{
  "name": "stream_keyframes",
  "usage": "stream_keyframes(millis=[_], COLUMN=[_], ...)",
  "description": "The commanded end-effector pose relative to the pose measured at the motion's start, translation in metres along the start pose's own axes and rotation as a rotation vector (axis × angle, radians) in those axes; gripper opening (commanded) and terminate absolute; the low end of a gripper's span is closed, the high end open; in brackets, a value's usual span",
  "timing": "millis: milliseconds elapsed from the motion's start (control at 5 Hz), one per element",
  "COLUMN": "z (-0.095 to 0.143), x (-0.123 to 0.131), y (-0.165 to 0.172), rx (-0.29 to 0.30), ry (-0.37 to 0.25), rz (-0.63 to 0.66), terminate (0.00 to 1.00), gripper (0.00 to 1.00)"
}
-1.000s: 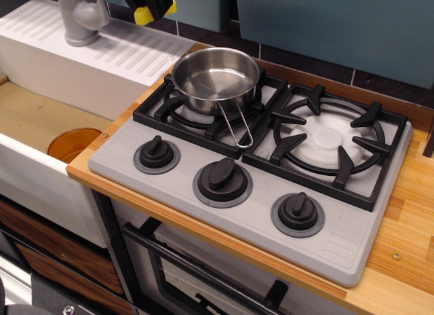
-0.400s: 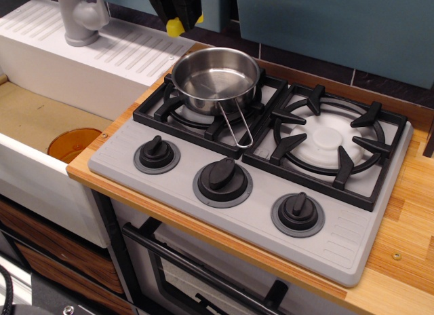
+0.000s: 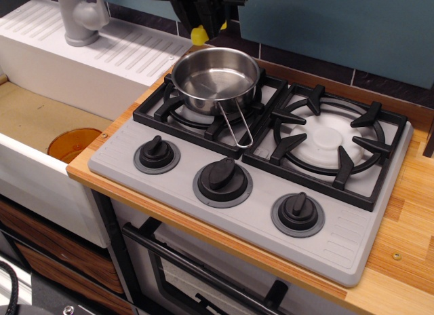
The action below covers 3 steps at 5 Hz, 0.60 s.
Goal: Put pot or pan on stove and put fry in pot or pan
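Note:
A shiny steel saucepan (image 3: 215,79) with a looped wire handle sits on the left burner of the grey stove (image 3: 258,193). It looks empty inside. My black gripper (image 3: 201,23) hangs at the top edge of the view, just above the pan's far rim. It is shut on the yellow fry (image 3: 199,35), whose lower end sticks out below the fingers. Most of the gripper is cut off by the frame.
A white sink unit with a grey tap (image 3: 80,15) stands at the left. An orange disc (image 3: 73,144) lies in the sink basin. The right burner (image 3: 330,140) holds nothing. Three black knobs line the stove front. A wooden counter (image 3: 407,261) surrounds the stove.
My gripper has moved right and a little down with the fry, from above the sink's drainboard to just above the pan's far rim. The pan has not moved.

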<state>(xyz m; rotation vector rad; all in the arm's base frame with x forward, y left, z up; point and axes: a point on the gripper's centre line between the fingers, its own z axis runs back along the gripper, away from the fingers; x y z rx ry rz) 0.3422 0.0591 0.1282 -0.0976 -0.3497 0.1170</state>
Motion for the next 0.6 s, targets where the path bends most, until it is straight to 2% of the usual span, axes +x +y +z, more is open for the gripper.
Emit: stream_keyframes(millis=[0,200,400], z=[0.0075,0.0097,0.0126], x=[0.0063,0.0052,0.0027], y=[-0.0049,-0.0007,0.0027], rx=[-0.015,-0.013,-0.005], ry=[-0.044,-0.037,-0.032], rz=[-0.025,-0.033,-0.038], terminate=[0.0,0.0,1.0], gripper=[1.0,1.0,1.0])
